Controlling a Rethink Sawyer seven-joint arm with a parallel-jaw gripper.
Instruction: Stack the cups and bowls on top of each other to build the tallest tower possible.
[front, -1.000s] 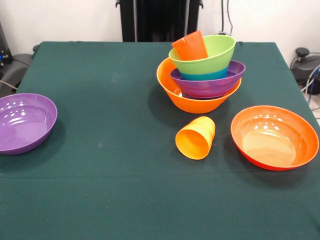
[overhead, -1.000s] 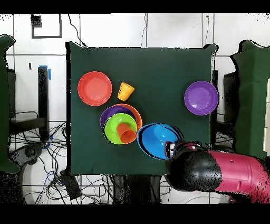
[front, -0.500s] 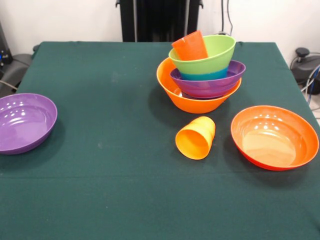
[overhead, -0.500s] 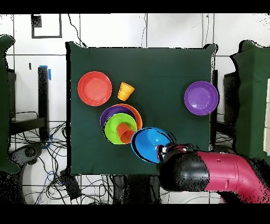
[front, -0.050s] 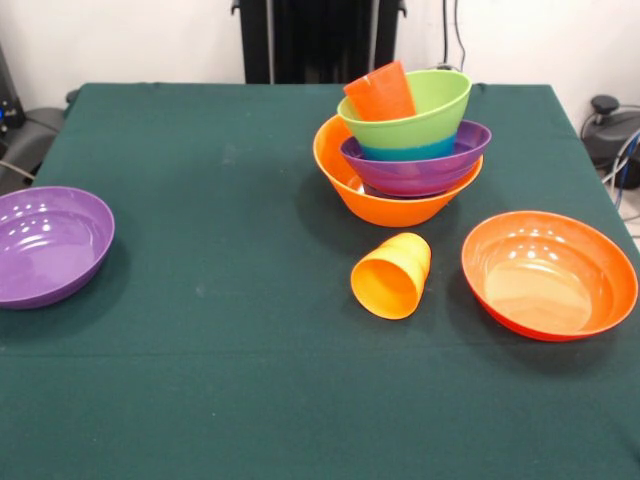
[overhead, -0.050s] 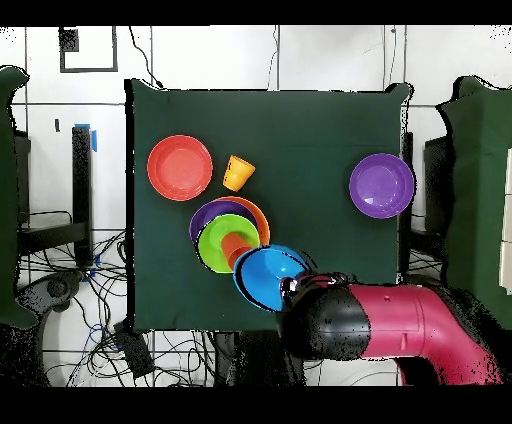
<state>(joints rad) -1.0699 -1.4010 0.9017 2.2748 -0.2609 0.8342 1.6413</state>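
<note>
We take the tower (overhead, -0.050s: 229, 236) as our landmark. In the overhead view a blue bowl (overhead, -0.050s: 265, 276) hangs at the end of the arm (overhead, -0.050s: 390, 325), and its rim already overlaps the edge of the tower on the side toward the robot's base. The arm's head covers the place where the bowl is held, so we cannot tell whether the fingers are apart or closed on the rim; we only judge that the bowl is carried. The front view does not show the bowl or the arm at all.

The tower has the big orange bowl (front, -0.050s: 385, 205) as base, then purple, a blue band, the green bowl (front, -0.050s: 415, 110), and the red cup (front, -0.050s: 381, 93) leaning inside the green one. The centre of the tower lies from the blue bowl up and to the left in the overhead view, so the coming move, in our judgement, goes that way. The leaning cup may stop the bowl from sitting flat.

Away from the tower, the yellow cup (front, -0.050s: 392, 275) lies on its side on the surface, the red bowl (front, -0.050s: 549, 275) just beyond it, and the purple bowl (front, -0.050s: 48, 244) is well apart.
</note>
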